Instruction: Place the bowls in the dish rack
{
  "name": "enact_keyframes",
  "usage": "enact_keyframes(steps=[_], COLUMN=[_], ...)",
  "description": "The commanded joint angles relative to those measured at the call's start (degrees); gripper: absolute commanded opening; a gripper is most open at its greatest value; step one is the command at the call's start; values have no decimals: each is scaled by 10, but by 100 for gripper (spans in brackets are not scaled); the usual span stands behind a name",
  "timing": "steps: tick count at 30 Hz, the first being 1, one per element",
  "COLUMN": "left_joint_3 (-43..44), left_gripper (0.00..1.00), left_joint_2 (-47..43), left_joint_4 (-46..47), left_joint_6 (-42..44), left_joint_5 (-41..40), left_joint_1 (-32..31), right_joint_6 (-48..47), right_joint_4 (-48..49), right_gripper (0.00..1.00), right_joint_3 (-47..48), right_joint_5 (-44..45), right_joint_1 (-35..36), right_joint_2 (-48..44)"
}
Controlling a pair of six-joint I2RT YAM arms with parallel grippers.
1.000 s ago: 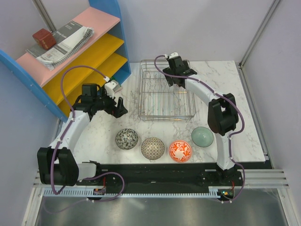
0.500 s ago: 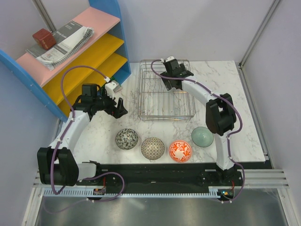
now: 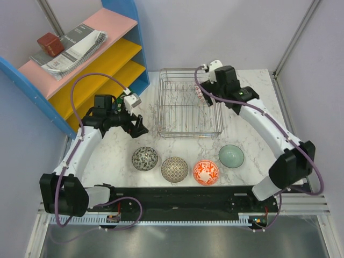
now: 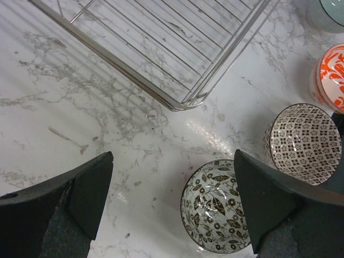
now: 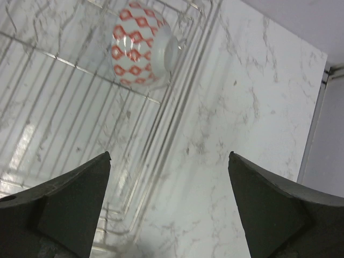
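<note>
The silver wire dish rack [image 3: 161,102] stands at the middle back of the marble table. One bowl, white with red diamonds [image 5: 141,49], lies on its side inside the rack near the far right corner. My right gripper [image 5: 169,156] hangs open and empty over the rack's right edge, short of that bowl. Along the front, left to right, sit the dark grey bowl [image 3: 145,158], the beige-grey bowl [image 3: 174,169], the red-orange floral bowl [image 3: 206,172] and the pale green bowl [image 3: 231,156]. My left gripper [image 4: 173,153] is open above the marble, beside the dark grey bowl [image 4: 215,207].
A blue-framed shelf [image 3: 91,59] with pink and yellow boards stands at the back left, close to the left arm; papers and a red block lie on its top board. White walls and a metal post close off the table's back and right side.
My right gripper has drawn back to the right from over the rack, leaving the red-diamond bowl in view inside it. The left gripper has shifted slightly to the right.
</note>
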Motion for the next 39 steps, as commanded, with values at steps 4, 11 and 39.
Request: enact_keyframes(steps=[4, 11, 39], left_joint_3=[30, 53, 70], left_gripper=[100, 100, 100], left_joint_2=[-35, -51, -53], left_joint_4=[-34, -53, -75], left_joint_6=[38, 27, 33], left_joint_5=[-13, -22, -44], left_joint_1=[-43, -55, -69], right_joint_6=[-72, -162, -236], right_joint_4=[-87, -142, -137], right_gripper=[97, 96, 9], right_joint_3=[-136, -271, -359], right_joint_5=[-153, -230, -299], right_joint_1=[-134, -193, -225], right_joint_2=[-103, -144, -72])
